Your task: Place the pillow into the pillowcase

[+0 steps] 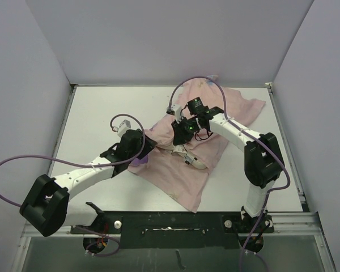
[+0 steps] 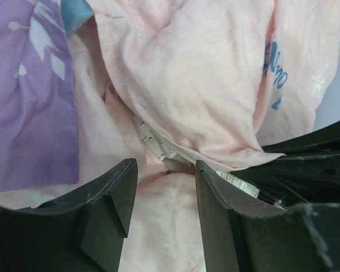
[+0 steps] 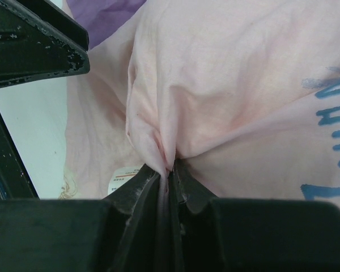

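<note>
Right gripper [image 3: 170, 167]: pinched tight on a pale pink pillowcase [image 3: 215, 85] fold, clear only from its wrist.
Left gripper [image 2: 165, 170]: jaws apart, white label [image 2: 153, 143] just ahead.
Overhead: pillowcase spread on tabletop [image 1: 102, 113] beneath both.

The pillowcase [image 2: 204, 85] is pale pink, with blue lettering right of the black left gripper [image 2: 165, 165]. Left of it lies purple print with white shapes, perhaps snowflakes.

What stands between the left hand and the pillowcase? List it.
Nothing visible does. The left hand is open with the pink pillowcase bunched right at its fingertips, a white label showing in the folds just ahead. The right hand is shut on a fold of the same cloth.
</note>
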`<control>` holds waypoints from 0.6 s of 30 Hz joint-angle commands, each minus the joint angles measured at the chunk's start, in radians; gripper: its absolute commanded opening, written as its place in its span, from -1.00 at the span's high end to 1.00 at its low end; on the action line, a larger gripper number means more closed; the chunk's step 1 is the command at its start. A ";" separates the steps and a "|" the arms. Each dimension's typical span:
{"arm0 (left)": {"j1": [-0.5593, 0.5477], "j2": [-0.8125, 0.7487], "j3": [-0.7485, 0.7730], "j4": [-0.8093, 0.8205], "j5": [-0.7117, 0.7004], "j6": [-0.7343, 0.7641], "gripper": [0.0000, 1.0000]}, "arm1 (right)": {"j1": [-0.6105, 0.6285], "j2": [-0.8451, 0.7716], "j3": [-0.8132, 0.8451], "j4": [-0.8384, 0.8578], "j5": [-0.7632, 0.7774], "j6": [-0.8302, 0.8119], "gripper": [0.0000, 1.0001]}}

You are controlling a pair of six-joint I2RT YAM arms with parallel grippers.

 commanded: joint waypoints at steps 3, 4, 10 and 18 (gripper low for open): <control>-0.017 0.085 0.140 -0.034 0.003 -0.028 0.10 | 0.013 -0.079 0.014 0.041 -0.066 0.031 1.00; -0.025 0.109 0.166 -0.104 -0.020 -0.065 0.08 | 0.013 -0.081 0.013 0.041 -0.064 0.031 1.00; -0.041 0.261 0.273 -0.385 -0.029 -0.219 -0.01 | 0.010 -0.083 0.014 0.044 -0.057 0.030 1.00; -0.042 0.433 0.373 -0.553 -0.029 -0.314 0.01 | 0.010 -0.079 0.013 0.050 -0.059 0.035 1.00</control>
